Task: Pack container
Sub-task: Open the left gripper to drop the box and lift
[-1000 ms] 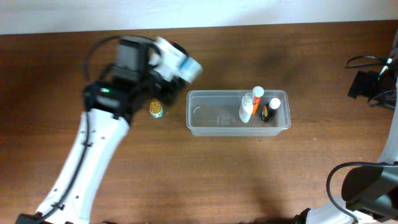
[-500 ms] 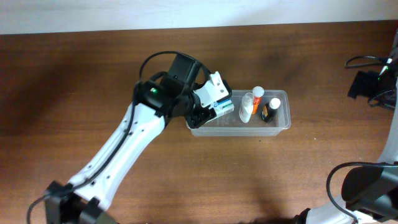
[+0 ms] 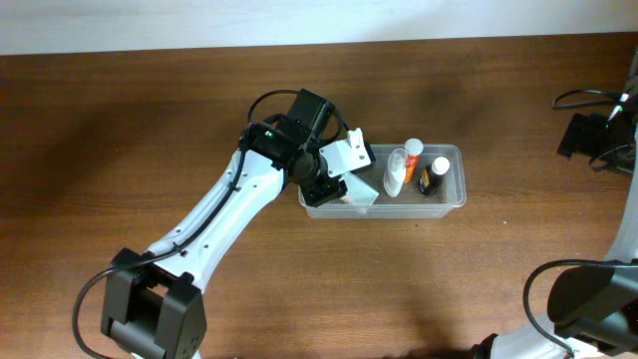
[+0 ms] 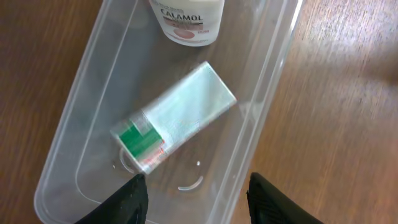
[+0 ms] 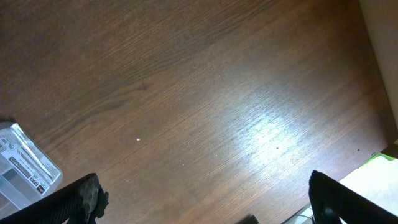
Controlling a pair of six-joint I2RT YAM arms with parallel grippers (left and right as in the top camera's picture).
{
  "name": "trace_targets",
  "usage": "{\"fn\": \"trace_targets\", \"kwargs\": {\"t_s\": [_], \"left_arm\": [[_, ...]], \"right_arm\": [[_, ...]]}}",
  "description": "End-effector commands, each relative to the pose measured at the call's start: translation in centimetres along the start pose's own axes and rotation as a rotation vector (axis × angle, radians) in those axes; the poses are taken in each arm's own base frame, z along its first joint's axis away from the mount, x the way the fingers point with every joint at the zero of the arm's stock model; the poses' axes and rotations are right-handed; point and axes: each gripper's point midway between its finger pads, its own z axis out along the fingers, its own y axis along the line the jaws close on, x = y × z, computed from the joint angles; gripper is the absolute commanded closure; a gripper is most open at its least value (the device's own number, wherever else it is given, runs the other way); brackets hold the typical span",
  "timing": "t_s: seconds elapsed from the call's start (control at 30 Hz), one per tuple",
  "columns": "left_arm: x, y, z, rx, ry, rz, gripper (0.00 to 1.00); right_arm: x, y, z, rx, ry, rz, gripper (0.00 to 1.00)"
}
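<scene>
Two dark fingertips of the left gripper [image 4: 198,200] show only at the bottom edge of its wrist view, set wide apart with nothing between them. They hang over the left end of the container [image 4: 65,134], which sits on the brown table [image 3: 299,279] near its middle. Inside the tub a small box [image 4: 174,119] lies flat and skewed. It is white with a green end and is blurred enough that we cannot read its print. Beyond it a white bottle [image 4: 186,15] is cut off by the frame, and only the word CALAMOL shows.

From overhead, the left arm and wrist cover the container's left half, so we see only part of the box there. At the right end we make out the white bottle [image 3: 395,178], an orange tube [image 3: 411,158] with a white cap, and a dark bottle [image 3: 431,180].

Spread wide too, the right gripper [image 5: 217,202] shows only its tips at the lower corners, over bare wood. A white labelled object [image 5: 25,168] is clipped by the left edge, and we cannot tell what it is.
</scene>
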Motion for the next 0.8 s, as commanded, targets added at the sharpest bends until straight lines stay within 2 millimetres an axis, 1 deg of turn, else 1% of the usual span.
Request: {"fn": "trace_targets", "kwargs": {"t_s": [0.0, 0.17, 0.2, 0.23, 0.3, 0.33, 0.37, 0.4, 0.43, 0.5, 0.53, 0.6, 0.67, 0.7, 0.77], "left_arm": [[-0.6, 0.1, 0.2, 0.002, -0.027, 0.033, 0.48], [-2.1, 1.3, -0.5, -0.040, -0.073, 0.015, 0.47], [-2.5, 2.6, -1.5, -0.094, -0.077, -0.010, 0.46], [-2.7, 3.6, -2.1, -0.139, -0.071, -0.034, 0.37], [-2.6, 6.3, -3.8, -0.259, -0.051, -0.120, 0.28], [-2.3, 8.1, -5.1, -0.344, -0.043, -0.200, 0.21], [-2.1, 9.3, -6.1, -0.404, -0.042, -0.267, 0.20], [-1.5, 11.0, -7.6, -0.483, -0.045, -0.370, 0.18], [-1.0, 12.1, -8.6, -0.539, -0.050, -0.453, 0.17], [0.8, 14.2, -10.8, -0.645, -0.061, -0.649, 0.18], [2.1, 15.0, -11.6, -0.678, -0.062, -0.743, 0.17], [4.6, 15.7, -12.3, -0.690, -0.053, -0.892, 0.14], [7.2, 15.9, -12.6, -0.684, -0.023, -1.022, 0.04], [8.6, 15.7, -12.6, -0.665, 0.001, -1.080, 0.01], [10.4, 15.3, -12.3, -0.598, 0.036, -1.133, 0.01]], "right_arm": [[0.1, -0.2, -0.2, 0.008, -0.005, 0.009, 0.02], [0.1, -0.2, -0.2, 0.008, -0.005, 0.009, 0.02], [0.1, -0.2, -0.2, 0.008, -0.005, 0.009, 0.02], [0.1, -0.2, -0.2, 0.008, -0.005, 0.009, 0.02], [0.1, -0.2, -0.2, 0.008, -0.005, 0.009, 0.02], [0.1, -0.2, -0.2, 0.008, -0.005, 0.009, 0.02], [0.1, -0.2, -0.2, 0.009, -0.005, 0.009, 0.02], [0.1, -0.2, -0.2, 0.008, -0.005, 0.009, 0.02], [0.1, -0.2, -0.2, 0.008, -0.005, 0.009, 0.02], [0.1, -0.2, -0.2, 0.008, -0.005, 0.009, 0.02], [0.1, -0.2, -0.2, 0.008, -0.005, 0.009, 0.02], [0.1, -0.2, -0.2, 0.008, -0.005, 0.009, 0.02], [0.1, -0.2, -0.2, 0.008, -0.005, 0.009, 0.02], [0.1, -0.2, -0.2, 0.008, -0.005, 0.009, 0.02], [0.1, -0.2, -0.2, 0.008, -0.005, 0.009, 0.02]]}}
